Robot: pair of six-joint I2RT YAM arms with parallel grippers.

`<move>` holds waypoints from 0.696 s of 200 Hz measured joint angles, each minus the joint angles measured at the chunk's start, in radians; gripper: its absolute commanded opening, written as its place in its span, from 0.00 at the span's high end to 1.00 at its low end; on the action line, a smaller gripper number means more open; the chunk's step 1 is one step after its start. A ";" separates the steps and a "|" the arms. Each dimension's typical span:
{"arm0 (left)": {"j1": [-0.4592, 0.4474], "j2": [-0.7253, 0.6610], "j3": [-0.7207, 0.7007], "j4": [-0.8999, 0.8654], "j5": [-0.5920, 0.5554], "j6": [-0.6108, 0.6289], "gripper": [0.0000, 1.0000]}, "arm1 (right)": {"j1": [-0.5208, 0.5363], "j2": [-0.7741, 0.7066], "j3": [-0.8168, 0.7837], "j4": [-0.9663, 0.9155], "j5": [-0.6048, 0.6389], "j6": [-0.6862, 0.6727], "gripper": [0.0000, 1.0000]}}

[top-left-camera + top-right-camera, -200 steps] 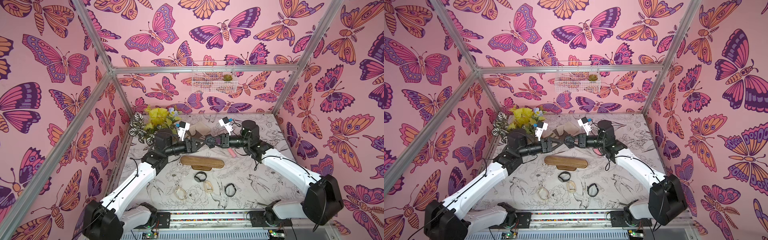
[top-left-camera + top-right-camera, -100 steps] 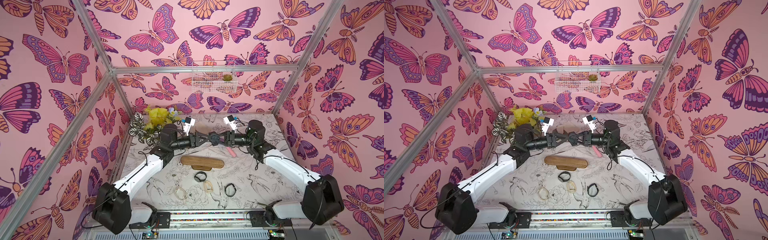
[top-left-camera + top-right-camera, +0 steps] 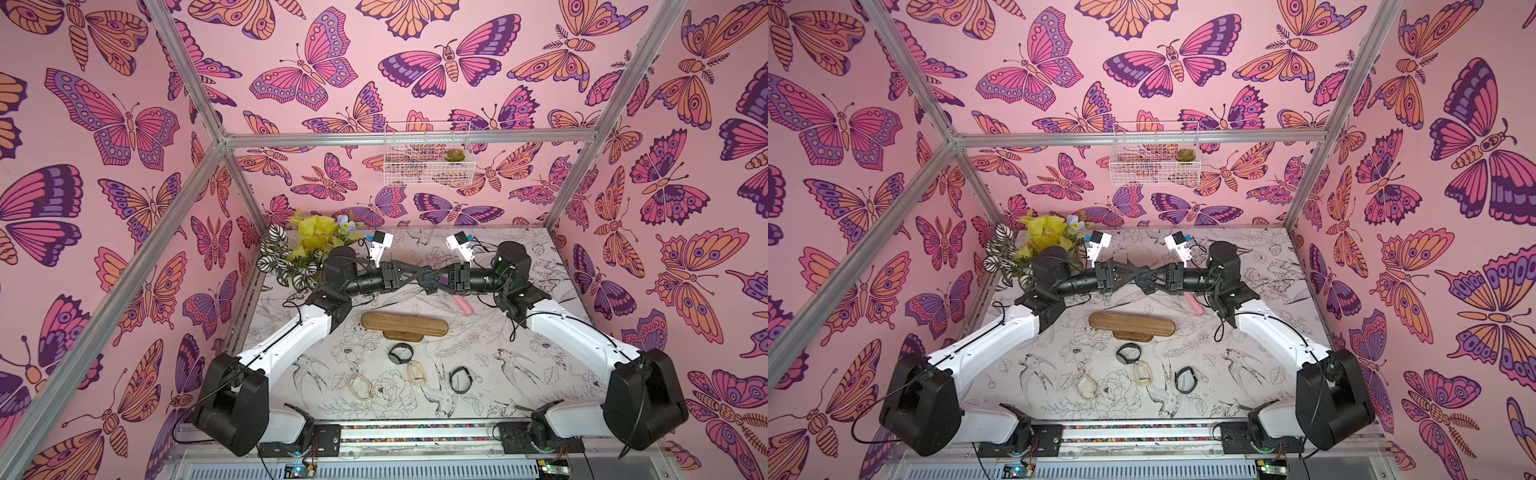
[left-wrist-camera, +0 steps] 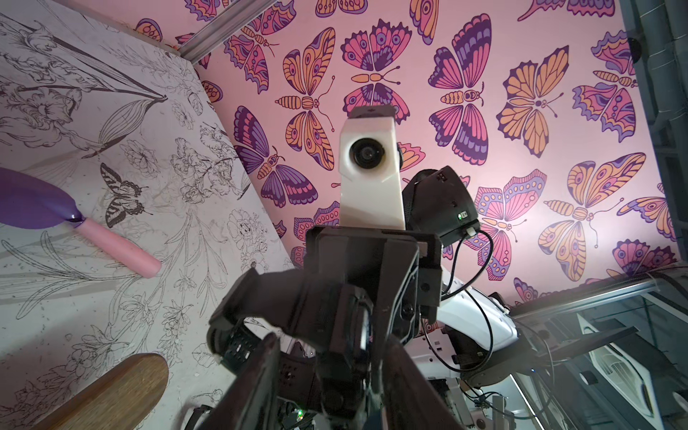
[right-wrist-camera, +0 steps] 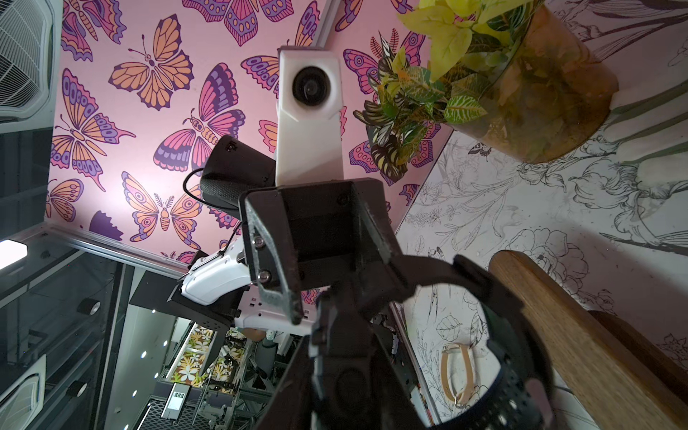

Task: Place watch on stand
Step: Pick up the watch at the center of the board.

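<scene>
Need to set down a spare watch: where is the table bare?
Bare: the flower-printed table between the white left arm and the pale beige watch; the far right corner. Crowded: four watches before the long brown wooden stand.

No text, label, brand or number could be read in any view. A small pale mark sat on the black rounded motor housing [image 5: 238, 163] in the right wrist view, too blurred to make out.

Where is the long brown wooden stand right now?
In both top views the long brown wooden stand sits in the middle of the flower-printed table, with a black watch lying just on its robot-base side.
</scene>
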 measured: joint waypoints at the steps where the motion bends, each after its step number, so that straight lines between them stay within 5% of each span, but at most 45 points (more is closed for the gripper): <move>1: -0.001 0.000 0.000 0.000 0.000 -0.002 0.61 | 0.000 0.000 0.000 0.001 0.000 0.000 0.73; 33: -0.007 0.000 0.000 0.014 0.002 0.000 0.62 | 0.000 0.000 -0.003 0.021 -0.001 0.026 0.74; 60: -0.012 0.000 -0.001 0.015 0.002 0.003 0.40 | 0.000 0.001 -0.013 0.053 0.001 0.058 0.75; 83: -0.018 -0.007 -0.010 0.015 0.001 0.011 0.33 | 0.000 0.006 -0.022 0.083 0.004 0.085 0.76; 139: -0.020 -0.065 -0.045 0.016 -0.009 0.031 0.51 | 0.000 0.030 -0.036 0.146 0.021 0.145 0.77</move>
